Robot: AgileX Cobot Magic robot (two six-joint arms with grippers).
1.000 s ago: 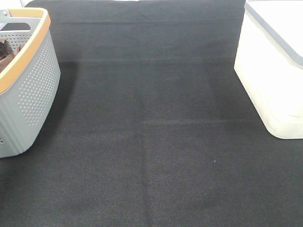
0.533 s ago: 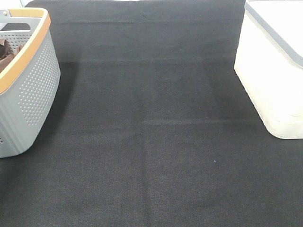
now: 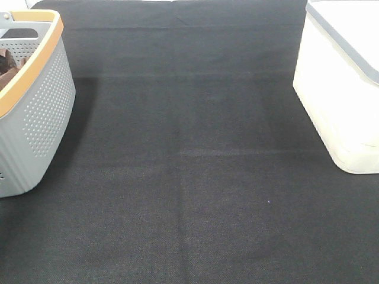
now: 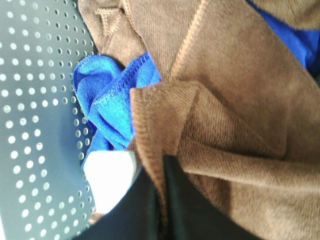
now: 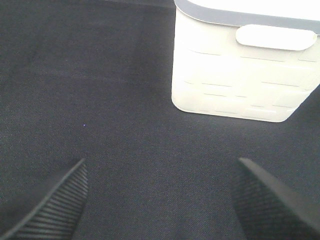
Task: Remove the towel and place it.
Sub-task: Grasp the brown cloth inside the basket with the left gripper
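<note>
The towel (image 4: 235, 100) is a reddish-brown cloth with a stitched hem. It fills the left wrist view, lying crumpled inside the grey perforated basket (image 3: 41, 112). In the exterior high view only a sliver of it (image 3: 6, 66) shows over the basket's orange rim. My left gripper (image 4: 164, 210) is down in the basket, its two dark fingers pressed together on a hemmed fold of the towel. My right gripper (image 5: 160, 200) is open and empty, well above the black table cover. Neither gripper shows in the exterior high view.
A blue cloth (image 4: 107, 102) lies bunched under the towel against the basket wall, with a white patch (image 4: 110, 172) beside it. A white lidded bin (image 3: 346, 89) stands at the right, and also shows in the right wrist view (image 5: 240, 70). A black cover (image 3: 189, 165) spans the table.
</note>
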